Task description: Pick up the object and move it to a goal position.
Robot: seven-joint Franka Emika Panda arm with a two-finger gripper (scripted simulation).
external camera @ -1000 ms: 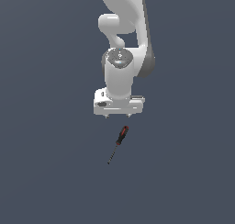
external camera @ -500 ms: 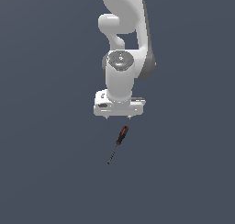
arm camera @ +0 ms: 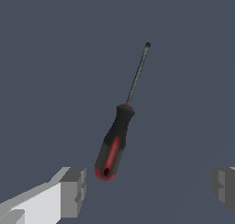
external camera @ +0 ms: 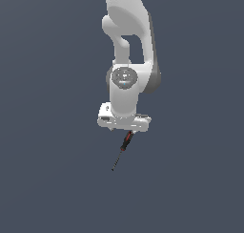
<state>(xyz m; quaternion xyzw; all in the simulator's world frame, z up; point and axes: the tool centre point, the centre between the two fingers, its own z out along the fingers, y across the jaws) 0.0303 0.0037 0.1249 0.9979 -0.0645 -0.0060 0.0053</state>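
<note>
**Gripper wide, screwdriver ungrasped**

Gripper (arm camera: 147, 188) spread wide, holding nothing; fingers (arm camera: 73, 191) sit either side of the frame in the wrist view; screwdriver (arm camera: 114, 142) lies on the grey floor (external camera: 52, 179), handle end nearest the gripper, shaft pointing away; exterior view shows the handle partly hidden under the hand, contact probably none.
</note>
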